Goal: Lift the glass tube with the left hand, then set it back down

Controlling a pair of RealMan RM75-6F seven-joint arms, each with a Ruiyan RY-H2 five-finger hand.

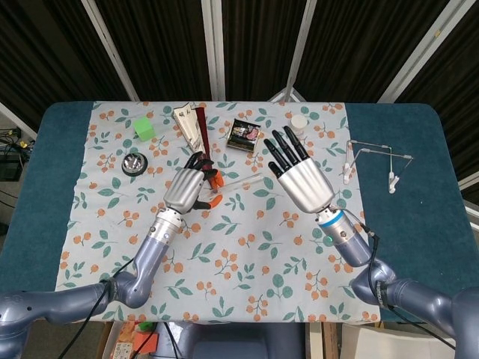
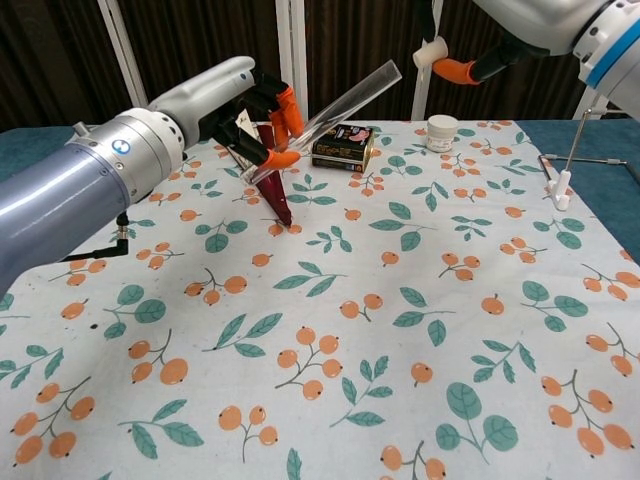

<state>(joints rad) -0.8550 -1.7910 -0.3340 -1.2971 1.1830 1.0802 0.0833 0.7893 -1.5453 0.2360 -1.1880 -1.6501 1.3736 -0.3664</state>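
My left hand (image 1: 187, 188) (image 2: 245, 112) holds the clear glass tube (image 2: 335, 108) above the floral cloth, pinched between its orange-tipped fingers. In the chest view the tube slants up to the right, its lower end at the fingertips. From the head camera the glass tube (image 1: 243, 179) shows only faintly, sticking out to the right of the hand. My right hand (image 1: 299, 177) hovers over the cloth with its fingers spread and a small white cylinder in it; in the chest view only part of that right hand (image 2: 450, 60) shows at the top edge.
A dark red pointed object (image 2: 272, 185) and a cream card (image 1: 184, 120) lie behind the left hand. A dark tin (image 2: 340, 146), a white jar (image 2: 440, 131), a green cube (image 1: 144, 129), a metal disc (image 1: 134, 162) and a wire rack (image 1: 372, 157) stand around.
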